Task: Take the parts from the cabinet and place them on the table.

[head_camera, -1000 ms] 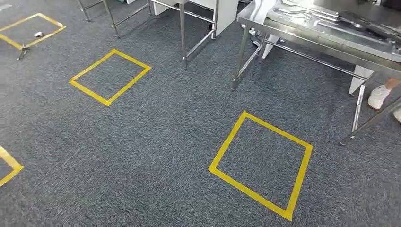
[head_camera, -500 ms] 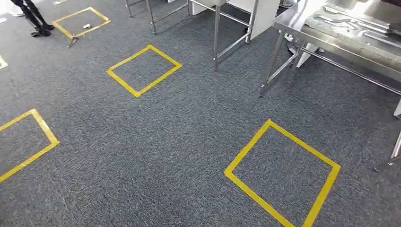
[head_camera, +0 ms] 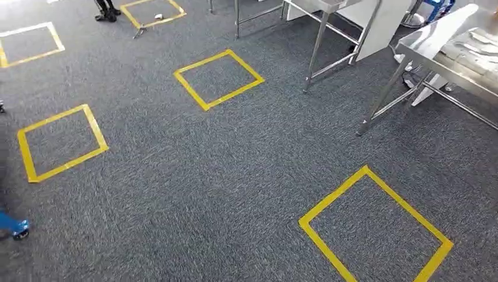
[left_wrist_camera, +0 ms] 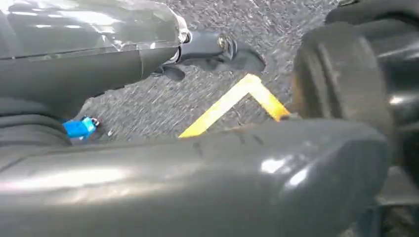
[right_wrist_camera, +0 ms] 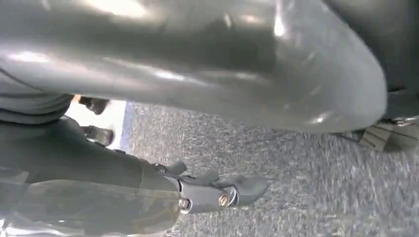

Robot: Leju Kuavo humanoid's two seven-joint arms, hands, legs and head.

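A steel table stands at the far right of the head view, with flat grey metal parts lying on its top. No cabinet is in sight. My left hand hangs over grey carpet, its dark fingers stretched out with nothing in them. My right hand hangs the same way above the carpet, fingers extended and empty.
Yellow tape squares mark the grey carpet: one near right, one mid, one left. A second steel table's legs stand at the back. A person's dark shoes are far back left. A blue object sits at the left edge.
The whole picture has slid to the right, so the camera has turned left. The steel table has moved toward the right edge and more tape squares have come in at the left.
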